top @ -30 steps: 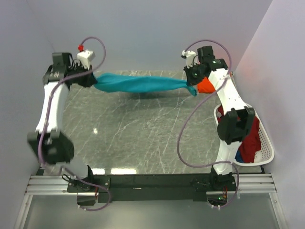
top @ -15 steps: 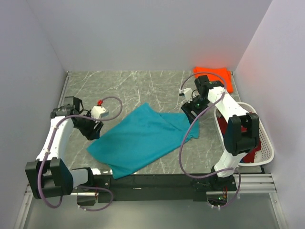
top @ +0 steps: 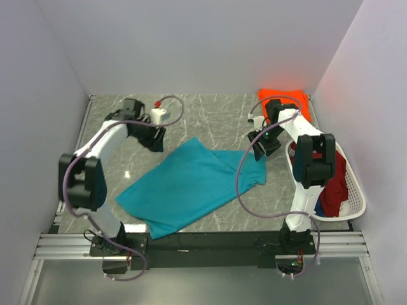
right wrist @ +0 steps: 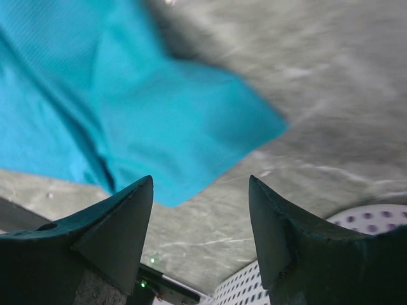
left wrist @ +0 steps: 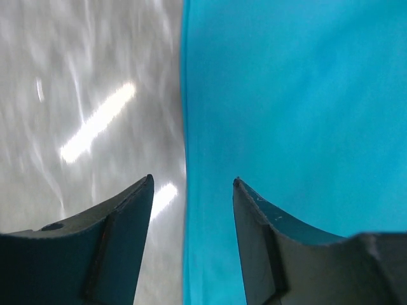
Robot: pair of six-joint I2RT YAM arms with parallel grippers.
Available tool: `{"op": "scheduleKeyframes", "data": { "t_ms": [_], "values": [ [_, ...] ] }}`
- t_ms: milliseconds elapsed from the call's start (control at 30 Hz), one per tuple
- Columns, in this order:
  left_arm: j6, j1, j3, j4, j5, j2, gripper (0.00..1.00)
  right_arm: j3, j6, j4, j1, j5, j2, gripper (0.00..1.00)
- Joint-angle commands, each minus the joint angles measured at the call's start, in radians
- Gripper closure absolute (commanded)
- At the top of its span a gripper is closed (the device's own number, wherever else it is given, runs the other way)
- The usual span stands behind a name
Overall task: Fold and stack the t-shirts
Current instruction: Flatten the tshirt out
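A teal t-shirt lies spread on the marble table, with a fold at its right corner. My left gripper hovers just off the shirt's back left edge. In the left wrist view the gripper is open and empty, over the edge of the teal t-shirt. My right gripper sits at the shirt's back right corner. The right wrist view shows this gripper open too, with the teal t-shirt beyond it. An orange t-shirt lies folded at the back right.
A white laundry basket stands at the right edge, holding a dark red t-shirt and a blue one. Its perforated wall shows in the right wrist view. Walls close in the table on three sides.
A second ago both grippers held the teal t-shirt stretched in the air at the back. They laid it on the table, let go, and the left gripper has since moved toward the back.
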Motion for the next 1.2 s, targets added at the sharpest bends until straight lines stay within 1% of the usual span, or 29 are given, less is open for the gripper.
{"op": "scheduleKeyframes", "data": {
  "t_ms": [0,33,133,233,467,700,767,800,833,900,933,967,1000,1033,1067,1100,1167],
  "values": [
    [-0.147,-0.078,0.134,0.152,-0.034,0.105,0.40,0.067,0.060,0.023,-0.015,-0.019,0.018,0.32],
    [-0.170,-0.092,0.190,0.158,-0.044,0.169,0.40,0.065,0.072,0.032,-0.015,-0.017,0.026,0.32],
    [-0.198,-0.133,0.296,0.172,-0.048,0.281,0.38,0.046,0.094,0.075,-0.016,0.009,0.047,0.32],
    [-0.217,-0.168,0.365,0.192,-0.044,0.365,0.39,0.041,0.120,0.111,-0.018,0.035,0.066,0.32],
    [-0.217,-0.238,0.441,0.236,-0.093,0.481,0.40,0.076,0.152,0.135,-0.018,0.073,0.132,0.32],
    [-0.215,-0.287,0.510,0.230,-0.134,0.582,0.40,0.079,0.154,0.118,-0.018,0.076,0.161,0.32],
    [-0.211,-0.294,0.516,0.224,-0.137,0.605,0.41,0.073,0.152,0.126,-0.018,0.088,0.164,0.32],
    [-0.204,-0.300,0.518,0.221,-0.140,0.610,0.42,0.067,0.151,0.128,-0.018,0.090,0.167,0.33],
    [-0.203,-0.305,0.513,0.217,-0.145,0.616,0.46,0.067,0.146,0.119,-0.019,0.090,0.169,0.36],
    [-0.192,-0.313,0.508,0.209,-0.145,0.617,0.56,0.061,0.143,0.111,-0.019,0.070,0.178,0.48],
    [-0.189,-0.313,0.499,0.201,-0.146,0.616,0.70,0.056,0.140,0.106,-0.018,0.062,0.175,0.52],
    [-0.186,-0.314,0.492,0.201,-0.149,0.614,0.76,0.053,0.139,0.105,-0.019,0.049,0.173,0.62],
    [-0.180,-0.314,0.479,0.201,-0.156,0.610,0.82,0.047,0.134,0.103,-0.018,0.042,0.169,0.67],
    [-0.178,-0.314,0.476,0.200,-0.159,0.602,0.95,0.047,0.131,0.094,-0.019,0.033,0.167,0.73],
    [-0.178,-0.313,0.470,0.200,-0.163,0.596,1.00,0.047,0.128,0.089,-0.018,0.026,0.166,0.96],
    [-0.172,-0.310,0.468,0.197,-0.163,0.588,1.00,0.052,0.128,0.085,-0.019,0.013,0.161,1.00],
    [-0.171,-0.299,0.470,0.187,-0.151,0.554,1.00,0.064,0.123,0.068,-0.030,-0.016,0.138,1.00]
  ]
}}
